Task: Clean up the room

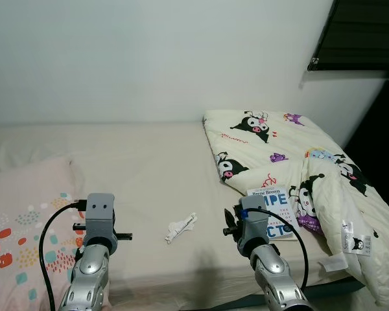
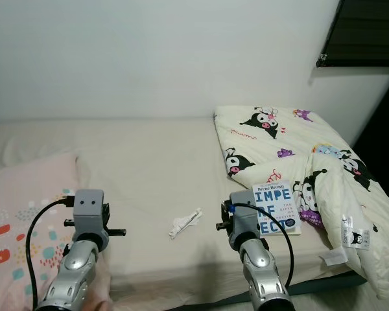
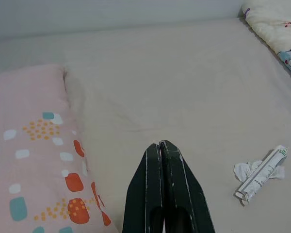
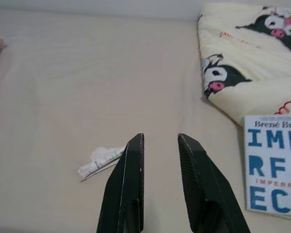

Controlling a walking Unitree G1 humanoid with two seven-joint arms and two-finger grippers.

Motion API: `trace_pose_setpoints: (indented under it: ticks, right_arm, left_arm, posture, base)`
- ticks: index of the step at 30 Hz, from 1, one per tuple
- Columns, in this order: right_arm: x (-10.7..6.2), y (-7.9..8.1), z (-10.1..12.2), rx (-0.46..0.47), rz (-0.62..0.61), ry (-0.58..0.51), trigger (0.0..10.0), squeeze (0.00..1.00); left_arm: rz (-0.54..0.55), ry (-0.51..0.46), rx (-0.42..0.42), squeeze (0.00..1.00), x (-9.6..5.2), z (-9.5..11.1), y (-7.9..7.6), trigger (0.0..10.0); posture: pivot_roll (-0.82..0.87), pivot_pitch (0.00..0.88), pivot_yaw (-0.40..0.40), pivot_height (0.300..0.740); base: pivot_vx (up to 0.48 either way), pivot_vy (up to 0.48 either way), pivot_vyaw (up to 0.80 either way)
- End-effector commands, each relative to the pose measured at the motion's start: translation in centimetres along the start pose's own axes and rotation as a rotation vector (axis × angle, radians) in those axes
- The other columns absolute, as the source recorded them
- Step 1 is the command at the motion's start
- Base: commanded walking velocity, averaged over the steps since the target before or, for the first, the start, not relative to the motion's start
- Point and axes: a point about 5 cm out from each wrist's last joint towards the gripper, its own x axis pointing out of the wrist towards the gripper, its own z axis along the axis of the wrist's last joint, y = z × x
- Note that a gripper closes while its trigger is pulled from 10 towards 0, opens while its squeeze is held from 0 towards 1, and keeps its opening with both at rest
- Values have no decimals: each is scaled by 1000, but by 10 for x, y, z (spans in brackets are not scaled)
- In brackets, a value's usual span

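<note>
From the head we look forward and down across the bed (image 1: 149,162) to the wall behind it, both eyes sharing one scene, slightly offset. Our left wrist camera sits well above the sheet, facing along the left gripper (image 3: 161,144) between the pillow (image 3: 29,145) and the crumpled wrapper (image 3: 259,170). Our right wrist camera looks along the right gripper (image 4: 160,141), sharing that wrapper and reaching the book (image 4: 274,165) and duvet (image 4: 247,63).

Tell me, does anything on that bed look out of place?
Yes. A crumpled white wrapper lies loose mid-mattress, a book sits near the bed's edge, and the cartoon-print comforter is bunched to one side instead of spread flat.
</note>
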Motion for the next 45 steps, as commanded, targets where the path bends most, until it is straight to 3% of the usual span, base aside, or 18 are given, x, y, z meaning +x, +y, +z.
trace_pose_setpoints:
  ticks: [1, 13, 18, 30, 36, 40, 45]
  right_arm:
    - [-2, -1, -4, 29, -4, 17, 10000, 0]
    - [-3, 0, 3, 127, 12, -20, 10000, 0]
    - [-1, -3, -5, 36, -23, 59, 10000, 0]
    - [0, 1, -7, -31, 21, 88, 10000, 0]
    - [-1, 5, -8, -31, 54, 87, 10000, 0]
    - [-4, 4, -9, 57, 53, 82, 10000, 0]
    - [-4, 2, -9, -2, 55, 84, 10000, 0]
  left_arm:
    - [-1, 4, 5, 0, -2, -2, -2, 10000]
    - [-3, 5, 5, 0, -1, -1, -4, 10000]
    - [-8, 10, 3, 0, -1, -3, -6, 10000]
    - [15, 11, -1, 0, -1, -4, -2, 10000]
    - [3, 15, 0, 0, 1, -3, -6, 10000]
    - [-3, 11, -1, 0, 2, -2, -9, 10000]
    - [4, 15, -2, 0, 0, -4, -7, 10000]
  posture:
    - [24, 0, -55, 740]
    - [16, 0, -50, 740]
    - [9, 0, -52, 740]
    - [20, 0, -68, 740]
    - [7, 0, -58, 740]
    - [7, 0, -61, 740]
    - [4, 0, -62, 740]
  base:
    - [0, 0, 0]
    - [0, 0, 0]
    - [0, 0, 0]
    - [0, 0, 0]
    - [0, 0, 0]
    - [0, 0, 0]
    - [0, 0, 0]
